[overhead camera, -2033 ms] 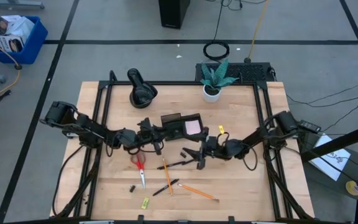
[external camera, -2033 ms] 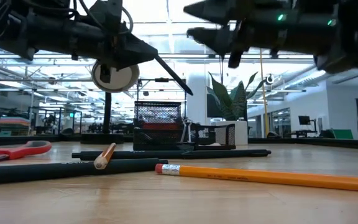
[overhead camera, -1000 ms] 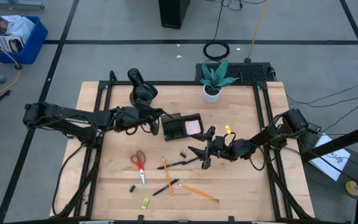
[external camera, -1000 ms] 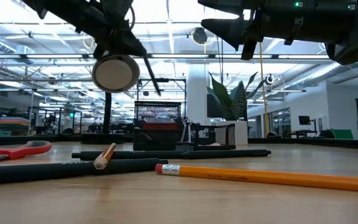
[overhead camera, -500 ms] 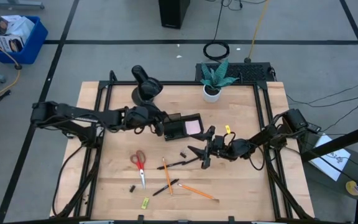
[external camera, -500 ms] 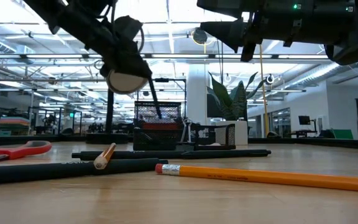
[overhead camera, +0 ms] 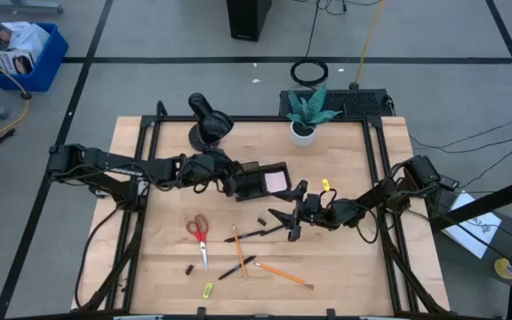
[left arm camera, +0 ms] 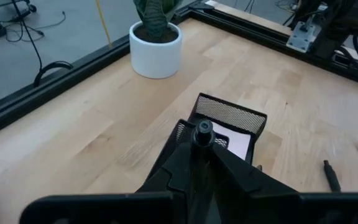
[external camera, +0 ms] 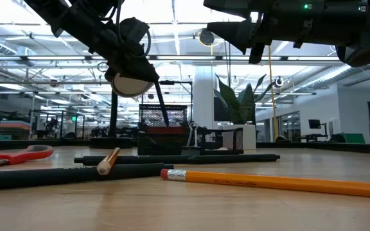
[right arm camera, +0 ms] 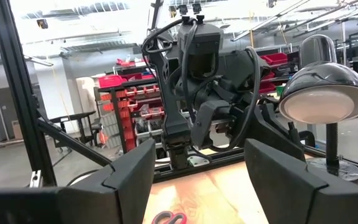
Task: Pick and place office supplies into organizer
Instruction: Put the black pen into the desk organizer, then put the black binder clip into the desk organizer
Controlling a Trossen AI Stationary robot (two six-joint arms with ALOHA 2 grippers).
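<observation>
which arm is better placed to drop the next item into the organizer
Left. The left hand hangs right at the organizer, shut on a black pen pointing down at it. The right hand is open and empty, off to the side above the table.

high: straight down over whole counter [overhead camera: 345, 258] | low: counter-level, close, facing room | left wrist: steep down on organizer [left arm camera: 229, 121] | right wrist: level, toward left arm | high+low share pencil [external camera: 268, 181]

A black desk lamp [overhead camera: 206, 122] and a potted plant [overhead camera: 306, 114] (white pot) stand at the table's [overhead camera: 345, 276] back edge
</observation>
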